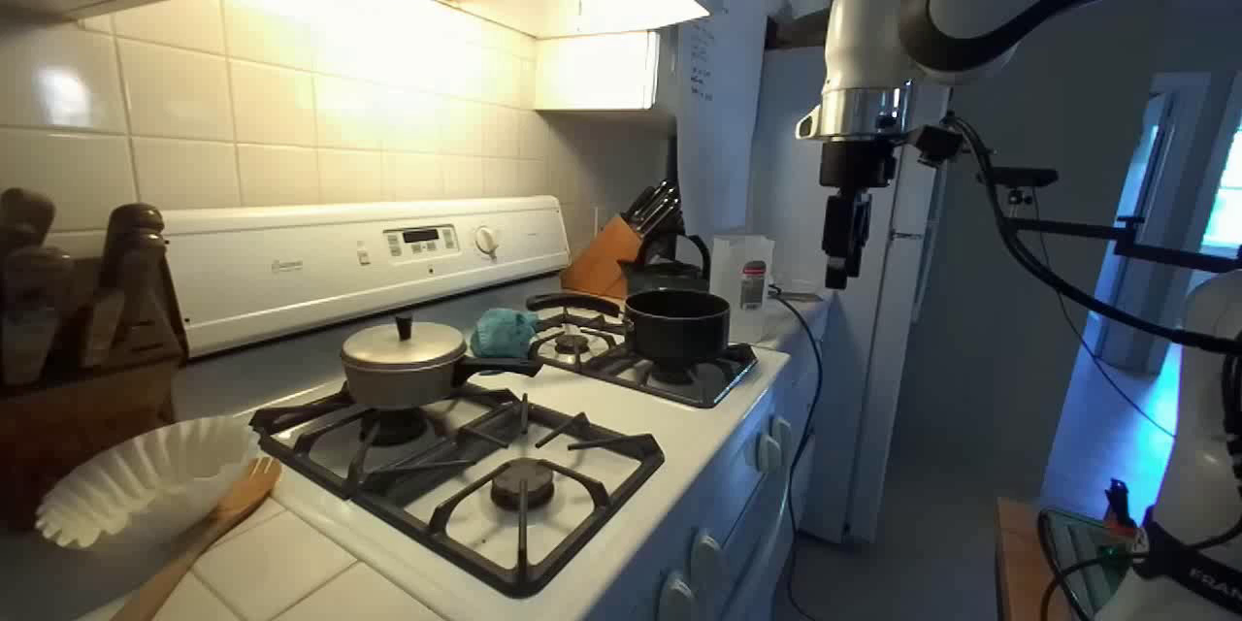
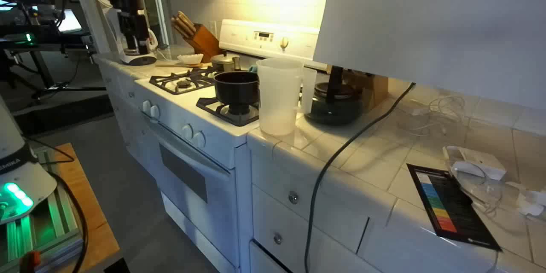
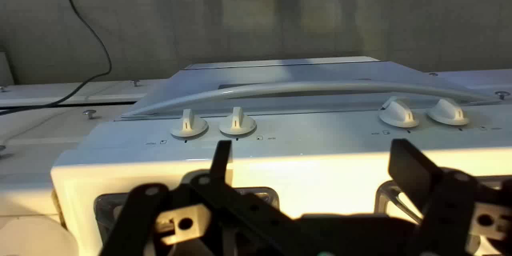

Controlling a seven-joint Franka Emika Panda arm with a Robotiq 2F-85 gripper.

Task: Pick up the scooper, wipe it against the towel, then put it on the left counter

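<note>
Wooden fork (image 1: 241, 497): brown, pronged, on left counter (image 1: 274, 555)
Teal towel (image 1: 502, 334): bunched
Arm (image 1: 866, 29): raised
Gripper (image 3: 312, 154): pointing down, spread wide

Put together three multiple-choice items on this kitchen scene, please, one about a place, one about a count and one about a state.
1. In an exterior view, where does the teal towel appear relative to the lidded pot and the black pot?
A) Inside the black pot
B) Between the two pots
C) Draped over the lidded pot

2. How many stove knobs show in the wrist view?
A) Two
B) Six
C) Four

3. What state is the tool in?
A) Open, with nothing held
B) Shut on the teal towel
C) Shut, with nothing held

Right letters:
1: B, since the bunched teal cloth shows between the bodies of the two pots.
2: C, since two knobs sit toward the left of the picture and two toward the right.
3: A, since its fingers stand wide apart, with the stove front showing through the gap.
</note>
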